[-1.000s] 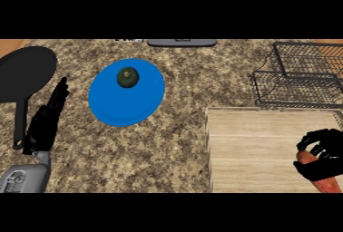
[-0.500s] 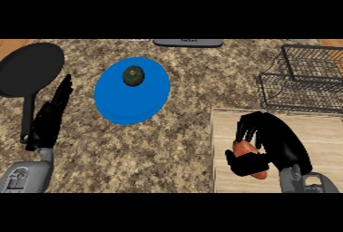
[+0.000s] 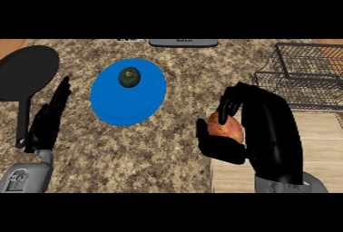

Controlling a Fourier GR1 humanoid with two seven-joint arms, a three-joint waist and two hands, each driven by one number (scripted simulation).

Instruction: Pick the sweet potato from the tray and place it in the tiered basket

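Observation:
My right hand is curled round an orange-brown sweet potato, held over the left edge of the pale wooden tray. Only part of the potato shows between thumb and fingers. The black wire tiered basket stands at the upper right, beyond the tray. My left hand rests open on the counter at the left, fingers straight and pointing away.
A blue plate with a dark green avocado on it lies at centre left. A black frying pan sits at the far left, its handle beside my left hand. A grey object lies at the top edge.
My right hand has moved left and upward with the sweet potato, from the tray's right side to its left edge. The left hand has barely moved.

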